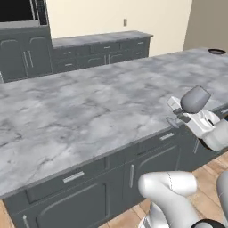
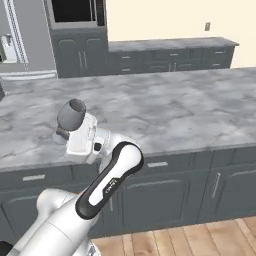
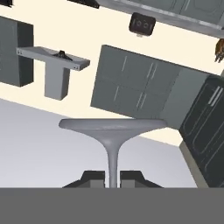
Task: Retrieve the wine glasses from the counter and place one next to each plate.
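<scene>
Left base view: the wine glass (image 1: pixel 194 99) sits tilted in the jaws (image 1: pixel 180 111), bowl above them, at the marble surface (image 1: pixel 89 111) edge.
Right base view: the glass bowl (image 2: pixel 71 114) rises just beyond the jaws (image 2: pixel 65 131), over the surface.
Hand view: the jaws (image 3: pixel 113 177) clamp 1 thin stem (image 3: pixel 112 164); the foot spreads above them.

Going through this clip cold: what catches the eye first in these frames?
A smoky-grey wine glass is held tilted in the air at the near edge of the broad marble worktop, its stem clamped in the shut pincer of the white arm. In the hand view the glass's flat round foot fans out above the two dark fingertips. At the worktop's far right corner a dark plate lies.
</scene>
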Tool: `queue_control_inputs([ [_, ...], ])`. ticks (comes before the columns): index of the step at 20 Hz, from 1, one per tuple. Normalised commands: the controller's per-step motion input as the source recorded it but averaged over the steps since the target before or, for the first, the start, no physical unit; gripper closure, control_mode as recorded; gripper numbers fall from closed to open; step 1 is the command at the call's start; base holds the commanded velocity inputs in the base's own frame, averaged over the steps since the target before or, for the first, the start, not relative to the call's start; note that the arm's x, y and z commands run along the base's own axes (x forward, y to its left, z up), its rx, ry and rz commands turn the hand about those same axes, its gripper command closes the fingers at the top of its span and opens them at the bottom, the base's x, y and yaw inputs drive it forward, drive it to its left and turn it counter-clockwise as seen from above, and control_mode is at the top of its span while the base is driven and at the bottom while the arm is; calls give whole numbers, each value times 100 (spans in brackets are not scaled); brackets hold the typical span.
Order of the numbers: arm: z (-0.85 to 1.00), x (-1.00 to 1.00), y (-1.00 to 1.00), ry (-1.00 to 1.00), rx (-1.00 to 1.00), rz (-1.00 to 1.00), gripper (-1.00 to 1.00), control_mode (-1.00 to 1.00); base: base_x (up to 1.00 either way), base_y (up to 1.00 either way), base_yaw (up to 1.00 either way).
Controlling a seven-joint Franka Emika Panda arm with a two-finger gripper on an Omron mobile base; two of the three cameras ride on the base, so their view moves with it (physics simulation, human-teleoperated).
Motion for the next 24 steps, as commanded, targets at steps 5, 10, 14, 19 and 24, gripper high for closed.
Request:
queue_control_inputs([
  [5,0,0,0,0,0,0,100,100,3,-100,37],
  [10,0,0,0,0,0,0,100,100,0,-100,33],
  [14,0,0,0,0,0,0,100,100,0,-100,42],
  [19,0,0,0,0,0,0,100,100,-14,-97,52],
  [24,0,0,0,0,0,0,100,100,-62,-100,49],
])
